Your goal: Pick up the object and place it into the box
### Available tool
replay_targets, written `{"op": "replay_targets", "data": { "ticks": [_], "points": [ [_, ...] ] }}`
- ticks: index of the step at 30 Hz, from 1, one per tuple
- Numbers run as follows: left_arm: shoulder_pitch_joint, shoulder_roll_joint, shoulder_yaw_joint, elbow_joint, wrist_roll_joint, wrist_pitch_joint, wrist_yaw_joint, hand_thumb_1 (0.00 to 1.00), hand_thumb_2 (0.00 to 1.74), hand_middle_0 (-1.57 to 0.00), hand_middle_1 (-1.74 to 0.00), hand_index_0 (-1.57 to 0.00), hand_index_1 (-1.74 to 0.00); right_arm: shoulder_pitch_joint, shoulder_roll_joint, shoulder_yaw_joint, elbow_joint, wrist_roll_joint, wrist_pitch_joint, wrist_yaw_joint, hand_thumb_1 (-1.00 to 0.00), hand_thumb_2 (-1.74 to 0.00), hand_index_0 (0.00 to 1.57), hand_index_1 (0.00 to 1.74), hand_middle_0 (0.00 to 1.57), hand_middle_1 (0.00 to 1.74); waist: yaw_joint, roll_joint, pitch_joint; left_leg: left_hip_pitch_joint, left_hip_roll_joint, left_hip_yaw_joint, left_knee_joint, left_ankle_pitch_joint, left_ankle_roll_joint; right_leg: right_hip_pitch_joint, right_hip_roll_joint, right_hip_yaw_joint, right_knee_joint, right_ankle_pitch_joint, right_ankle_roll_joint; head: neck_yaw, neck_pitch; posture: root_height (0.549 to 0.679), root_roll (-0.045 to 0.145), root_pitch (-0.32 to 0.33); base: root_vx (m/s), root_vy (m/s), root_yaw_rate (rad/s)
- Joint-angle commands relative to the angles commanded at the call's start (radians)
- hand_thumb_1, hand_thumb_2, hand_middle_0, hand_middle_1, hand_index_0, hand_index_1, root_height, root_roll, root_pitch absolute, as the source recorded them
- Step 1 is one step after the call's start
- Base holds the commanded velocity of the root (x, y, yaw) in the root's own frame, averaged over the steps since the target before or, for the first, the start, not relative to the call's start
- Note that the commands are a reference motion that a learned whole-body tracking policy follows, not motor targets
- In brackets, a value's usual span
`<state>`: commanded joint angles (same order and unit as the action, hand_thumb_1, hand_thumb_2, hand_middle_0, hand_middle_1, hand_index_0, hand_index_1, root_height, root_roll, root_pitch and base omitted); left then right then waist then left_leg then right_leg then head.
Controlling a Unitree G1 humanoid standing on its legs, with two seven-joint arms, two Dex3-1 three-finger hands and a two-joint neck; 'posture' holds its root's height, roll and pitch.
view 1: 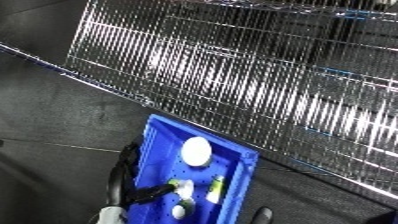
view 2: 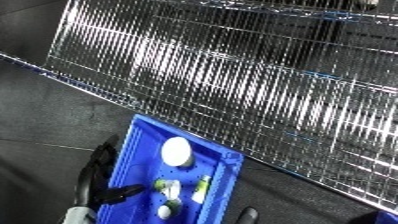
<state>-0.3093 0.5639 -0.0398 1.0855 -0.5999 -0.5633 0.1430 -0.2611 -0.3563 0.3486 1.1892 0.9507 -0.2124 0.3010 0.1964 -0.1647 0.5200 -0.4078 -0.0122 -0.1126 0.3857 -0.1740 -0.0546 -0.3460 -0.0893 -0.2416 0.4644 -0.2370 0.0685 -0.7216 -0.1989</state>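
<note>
Blue plastic bin [view 1: 233,192] sits on dark floor just beside a wire rack [view 1: 266,80], open floor to its left. Inside lies a round white object [view 1: 196,150]. Left hand [view 1: 133,187] is at the bin's left rim, fingers reaching over it into the bin. Right hand [view 2: 247,216] barely shows; its fingers cannot be told.

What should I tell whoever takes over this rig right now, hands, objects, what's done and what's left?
Left hand: at the blue bin's left rim, dark fingers reaching over it into the bin; whether they hold anything cannot be told.
Right hand: only a dark tip shows at the lower edge, beside the bin's right side; state unclear.
In the bin: a white round object and a few small white and yellow-green items lower down.
Behind the bin: a wire rack.
Done: several objects are in the bin.
Left: no object shows outside the bin; check the surroundings.
</note>
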Motion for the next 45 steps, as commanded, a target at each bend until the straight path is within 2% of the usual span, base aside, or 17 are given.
{"op": "replay_targets", "data": {
  "ticks": [8, 14, 18, 23, 26, 31, 36, 41, 45],
  "points": [
    [-0.004, -0.004, -0.008, 0.024, -0.021, 0.042, -0.049, 0.00, 0.00, 0.00, 0.00, 0.00, 0.00, -0.006, 0.004, 0.000, -0.005, -0.003, 0.001, -0.004, 0.00, 0.00, 0.00, 0.00, 0.00, 0.00, -0.007, 0.007, 0.000, -0.006, -0.006, 0.006, 0.024, -0.015, 0.0068, -0.006, -0.0004, 0.007, 0.012, -0.002, 0.0008, 0.023, 0.000, 0.662, 0.022, 0.118, -0.007, 0.003, -0.040],
    [-0.002, -0.014, -0.025, 0.034, -0.043, 0.059, -0.104, 0.00, 0.00, 0.00, 0.00, 0.00, 0.00, -0.008, 0.004, -0.005, -0.014, -0.009, 0.002, -0.009, 0.00, 0.00, 0.00, 0.00, 0.00, 0.00, -0.019, 0.012, 0.000, -0.002, -0.004, 0.016, 0.035, -0.025, 0.0102, -0.008, -0.0002, 0.013, 0.017, -0.002, 0.0038, 0.080, 0.018, 0.661, 0.019, 0.114, -0.016, -0.009, -0.079],
    [0.002, -0.030, -0.056, 0.025, -0.077, 0.111, -0.185, 0.00, 0.00, 0.00, 0.00, 0.00, 0.00, -0.015, 0.000, -0.016, -0.020, 0.006, 0.017, -0.004, 0.00, 0.00, 0.00, 0.00, 0.00, 0.00, -0.032, 0.021, 0.000, 0.001, -0.003, 0.025, 0.047, -0.032, 0.0123, -0.008, 0.0007, 0.019, 0.016, 0.002, 0.0066, 0.175, 0.043, 0.661, 0.019, 0.110, -0.043, 0.010, -0.151],
    [-0.001, -0.053, -0.108, 0.019, -0.092, 0.192, -0.275, 0.00, 0.00, 0.00, 0.00, 0.00, 0.00, -0.056, -0.019, -0.034, -0.017, 0.002, 0.047, -0.015, 0.00, 0.00, 0.00, 0.00, 0.00, 0.00, -0.052, 0.045, 0.000, 0.000, 0.001, 0.047, 0.067, -0.035, 0.0124, -0.014, -0.0007, 0.032, 0.013, 0.013, 0.0088, 0.289, 0.050, 0.661, 0.021, 0.106, -0.057, 0.053, -0.188],
    [-0.009, -0.057, -0.139, 0.016, -0.077, 0.227, -0.295, 0.00, 0.00, 0.00, 0.00, 0.00, 0.00, -0.083, -0.033, -0.039, -0.018, -0.010, 0.062, -0.024, 0.00, 0.00, 0.00, 0.00, 0.00, 0.00, -0.061, 0.058, 0.000, -0.002, 0.003, 0.057, 0.076, -0.035, 0.0119, -0.020, -0.0015, 0.040, 0.015, 0.019, 0.0099, 0.376, 0.038, 0.661, 0.021, 0.104, -0.036, 0.030, -0.148],
    [-0.015, -0.068, -0.176, 0.003, -0.082, 0.267, -0.299, 0.00, 0.00, 0.00, 0.00, 0.00, 0.00, -0.122, -0.057, -0.045, -0.026, -0.026, 0.085, -0.042, 0.00, 0.00, 0.00, 0.00, 0.00, 0.00, -0.077, 0.086, 0.000, -0.006, -0.002, 0.067, 0.088, -0.034, 0.0124, -0.036, -0.0010, 0.059, 0.023, 0.028, 0.0094, 0.525, 0.040, 0.660, 0.025, 0.102, -0.030, 0.040, -0.118],
    [-0.004, -0.087, -0.197, -0.007, -0.070, 0.273, -0.287, 0.00, 0.00, 0.00, 0.00, 0.00, 0.00, -0.135, -0.074, -0.053, -0.040, -0.040, 0.078, -0.042, 0.00, 0.00, 0.00, 0.00, 0.00, 0.00, -0.090, 0.114, 0.000, -0.007, -0.003, 0.076, 0.075, -0.021, 0.0127, -0.056, -0.0016, 0.070, 0.022, 0.042, 0.0127, 0.733, 0.070, 0.659, 0.027, 0.108, -0.026, 0.027, -0.074],
    [0.007, -0.100, -0.215, -0.029, -0.047, 0.287, -0.265, 0.00, 0.00, 0.00, 0.00, 0.00, 0.00, -0.148, -0.093, -0.047, -0.082, -0.052, 0.038, -0.002, 0.00, 0.00, 0.00, 0.00, 0.00, 0.00, -0.105, 0.133, 0.000, -0.004, -0.001, 0.086, 0.052, -0.006, 0.0126, -0.074, -0.0007, 0.073, 0.032, 0.045, 0.0141, 0.925, 0.090, 0.658, 0.026, 0.116, -0.033, 0.010, -0.084],
    [0.029, -0.101, -0.224, -0.055, -0.029, 0.305, -0.244, 0.00, 0.00, 0.00, 0.00, 0.00, 0.00, -0.142, -0.125, -0.035, -0.159, -0.047, 0.040, 0.050, 0.00, 0.00, 0.00, 0.00, 0.00, 0.00, -0.120, 0.141, 0.000, -0.001, 0.001, 0.091, 0.054, -0.007, 0.0115, -0.083, -0.0037, 0.077, 0.047, 0.043, 0.0121, 1.025, 0.084, 0.657, 0.027, 0.112, -0.016, 0.015, -0.212]
  ]
}}
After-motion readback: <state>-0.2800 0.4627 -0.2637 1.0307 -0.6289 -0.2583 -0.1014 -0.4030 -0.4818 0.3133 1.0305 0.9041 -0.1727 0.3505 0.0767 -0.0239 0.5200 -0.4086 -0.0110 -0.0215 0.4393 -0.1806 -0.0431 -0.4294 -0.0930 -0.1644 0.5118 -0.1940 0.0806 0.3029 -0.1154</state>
